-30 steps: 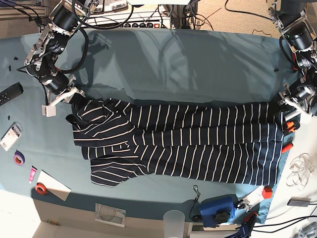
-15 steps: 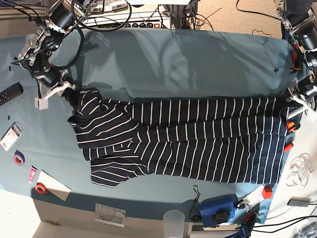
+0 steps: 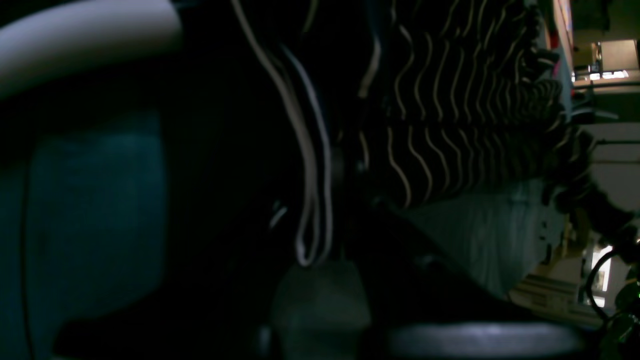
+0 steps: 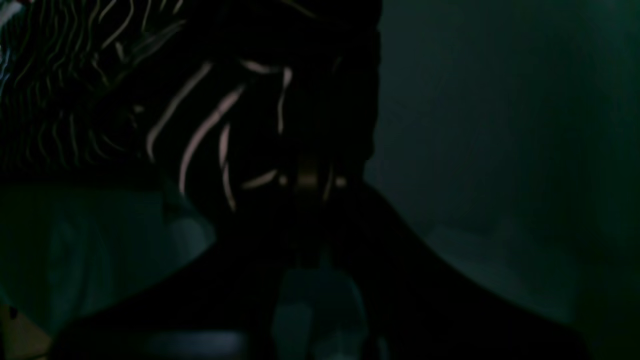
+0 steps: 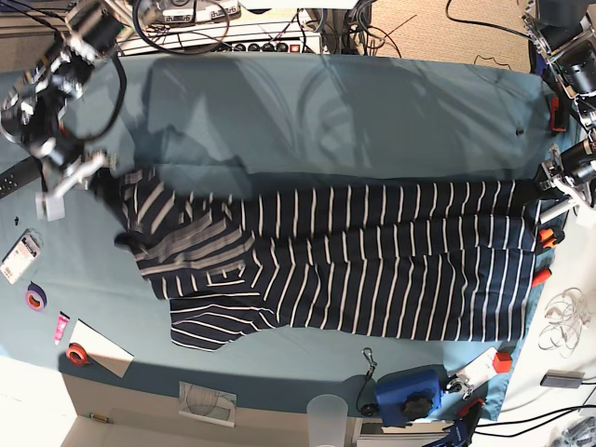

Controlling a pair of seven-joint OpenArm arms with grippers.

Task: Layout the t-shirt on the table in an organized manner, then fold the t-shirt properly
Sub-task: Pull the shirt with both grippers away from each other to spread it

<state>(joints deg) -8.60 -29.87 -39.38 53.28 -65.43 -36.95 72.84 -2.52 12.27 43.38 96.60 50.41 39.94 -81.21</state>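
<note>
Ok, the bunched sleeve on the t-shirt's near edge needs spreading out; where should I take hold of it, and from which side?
Probably the t-shirt's loose sleeve corner, nearest the table's front edge. It lies flat and free, pointing outward, with bare cloth beside it. Come from the right arm's side, low and from the front. Both end effectors are now shut on the far edge.

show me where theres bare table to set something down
The widest bare stretch of the table lies between the t-shirt and the far edge with the cables. A narrower strip runs along the near edge. The side by the tape rolls and the one by the blue device are crowded.
</note>
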